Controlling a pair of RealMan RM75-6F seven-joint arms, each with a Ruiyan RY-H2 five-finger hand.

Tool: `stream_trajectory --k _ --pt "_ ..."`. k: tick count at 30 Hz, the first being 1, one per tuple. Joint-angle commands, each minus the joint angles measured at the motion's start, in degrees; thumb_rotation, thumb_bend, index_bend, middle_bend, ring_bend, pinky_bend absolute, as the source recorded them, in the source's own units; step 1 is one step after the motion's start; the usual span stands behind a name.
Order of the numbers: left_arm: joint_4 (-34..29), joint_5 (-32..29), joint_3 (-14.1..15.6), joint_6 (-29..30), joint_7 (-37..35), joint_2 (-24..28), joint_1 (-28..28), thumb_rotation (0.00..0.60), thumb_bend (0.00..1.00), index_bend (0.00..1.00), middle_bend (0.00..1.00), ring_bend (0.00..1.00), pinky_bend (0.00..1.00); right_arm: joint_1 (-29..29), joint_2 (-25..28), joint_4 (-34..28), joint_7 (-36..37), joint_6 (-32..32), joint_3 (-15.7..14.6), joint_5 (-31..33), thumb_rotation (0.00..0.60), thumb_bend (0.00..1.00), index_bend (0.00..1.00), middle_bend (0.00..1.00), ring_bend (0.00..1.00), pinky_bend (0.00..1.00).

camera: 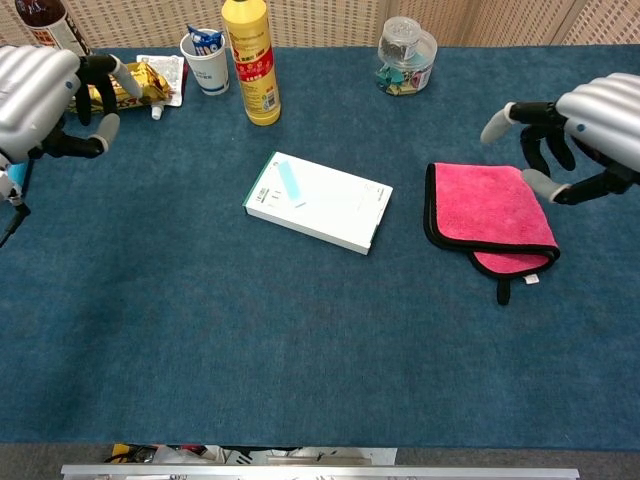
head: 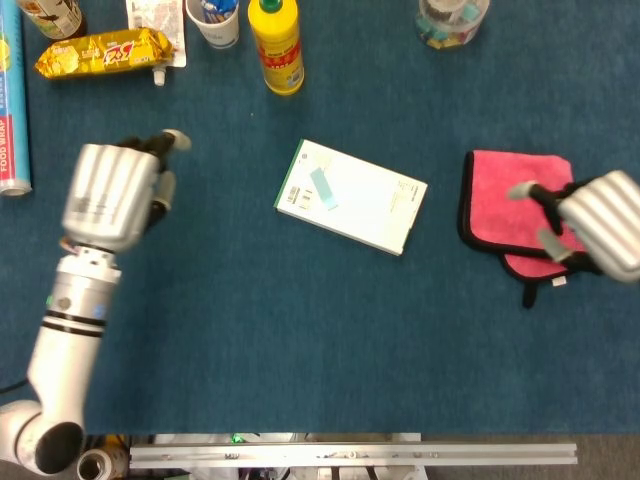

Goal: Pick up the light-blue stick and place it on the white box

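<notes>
The blue counter (camera: 300,340) carries a white box (camera: 330,210) at its middle; the left hand (head: 110,195) hangs released at the far left, the right hand (camera: 575,135) (also released, fingers apart) over a pink cloth (camera: 490,215); the light-blue stick (camera: 291,183) lies on the box.

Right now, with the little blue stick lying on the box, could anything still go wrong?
Possibly. The light-blue stick lies near one end of the white box, so a nudge might slide it off. The right hand hovers over the pink cloth and might snag it if it dropped. The left hand is close to the snack packet.
</notes>
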Motion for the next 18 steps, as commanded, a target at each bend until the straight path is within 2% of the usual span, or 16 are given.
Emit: stream_trajectory --k 1,3,4,6,9,18 --pt "5.2 2.7 -0.3 0.6 -6.0 1.3 2.9 0.6 0.48 0.35 0.54 0.56 0.79 2.6 -1.5 -0.9 -2.1 -3.5 0.7 1.9 0.6 0.56 0.32 0.88 0.88 0.9" --pt "7.6 3.7 -0.2 1.2 -8.3 1.2 4.1 0.6 0.48 0.35 0.54 0.56 0.79 4.2 -2.4 -0.9 -2.8 -5.3 1.2 3.2 0.6 0.65 0.31 0.97 0.97 0.97" --pt "8.6 4.1 -0.2 1.5 -9.2 1.1 4.6 0.6 0.48 0.35 0.54 0.56 0.79 4.9 -2.8 -0.8 -3.0 -6.2 1.4 3.9 0.6 0.68 0.3 0.99 0.99 0.99" --pt "10.3 4.6 -0.1 1.9 -10.8 0.9 5.9 0.6 0.48 0.35 0.54 0.56 0.79 6.6 -3.8 -0.4 -3.4 -8.4 2.0 5.7 0.6 0.82 0.28 1.0 1.0 1.0" --pt "11.4 4.9 -0.1 2.3 -12.4 1.1 7.4 0.6 0.48 0.35 0.55 0.56 0.79 9.1 -5.3 0.4 -5.0 -11.8 2.5 8.6 0.6 0.98 0.26 1.0 1.0 1.0" --pt "10.4 5.0 -0.5 1.2 -14.6 3.4 10.5 0.6 0.48 0.35 0.55 0.57 0.79 17.0 -10.8 3.8 -11.5 -21.0 3.8 20.5 0.6 1.0 0.25 1.0 1.0 1.0"
